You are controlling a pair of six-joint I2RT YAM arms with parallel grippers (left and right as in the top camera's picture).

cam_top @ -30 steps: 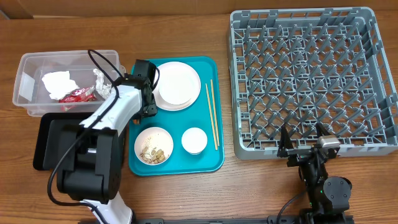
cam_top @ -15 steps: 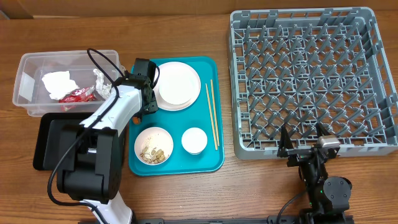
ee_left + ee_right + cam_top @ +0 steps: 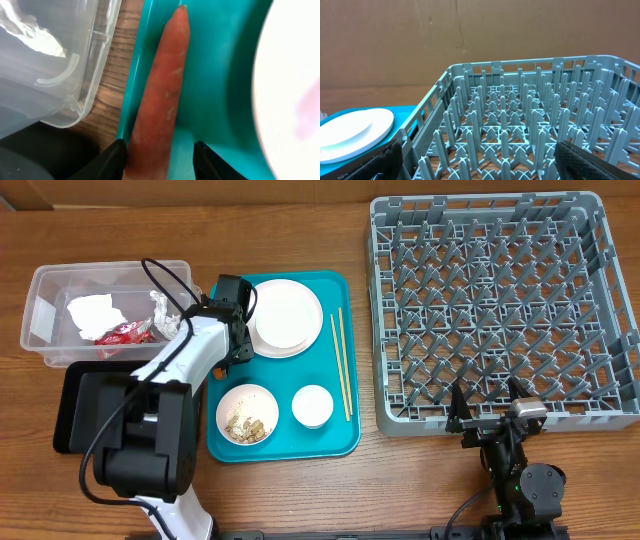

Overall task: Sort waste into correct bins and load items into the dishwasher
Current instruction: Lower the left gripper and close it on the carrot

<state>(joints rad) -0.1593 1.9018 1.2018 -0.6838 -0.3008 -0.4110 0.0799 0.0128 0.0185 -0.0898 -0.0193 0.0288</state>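
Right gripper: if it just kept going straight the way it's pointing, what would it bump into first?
Most likely the grey dish rack. The open right gripper points across it, and the upright pegs are directly ahead. Whether it would clear the peg tops is unclear from these views.

Overhead straight down, left wrist close on tray (image 3: 220, 75), right wrist facing rack (image 3: 520, 130)

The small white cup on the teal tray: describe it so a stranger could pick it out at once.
Find the teal rectangular serving tray left of the grey plastic dish rack. In its lower right corner in the overhead view, left of the thin wooden chopsticks, sits the small round white cup. It looks empty and is smaller than the white bowl of food scraps beside it.
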